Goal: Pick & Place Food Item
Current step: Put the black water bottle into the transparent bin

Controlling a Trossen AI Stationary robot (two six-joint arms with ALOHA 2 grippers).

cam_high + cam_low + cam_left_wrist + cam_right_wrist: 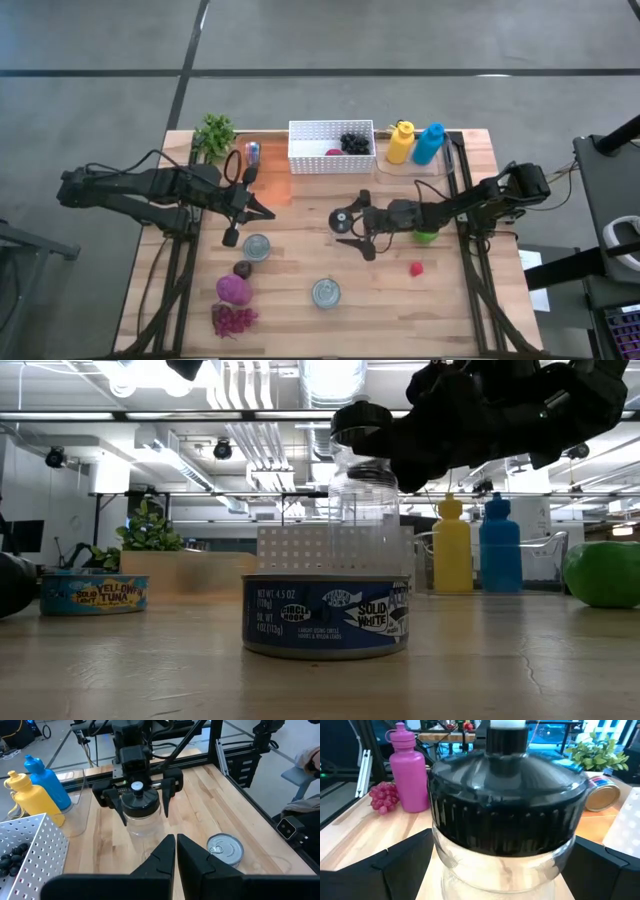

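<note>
Clear jar (343, 221) with a black lid stands on the wooden desk (300, 260). Right gripper (352, 231) is wide around it. Left gripper (268, 212) is closed, holding nothing.

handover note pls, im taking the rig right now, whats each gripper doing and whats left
Right gripper: mid-table, jaws open either side of the clear jar with a black lid; not clearly clamped.
Left gripper: jaws shut, empty, near the orange patch, pointed toward the jar.
White basket at the back edge holds dark grapes and a red item.
On the table: three cans, red berry, green fruit, purple grapes.
Left: no food is gripped; picking and placing remain.
</note>
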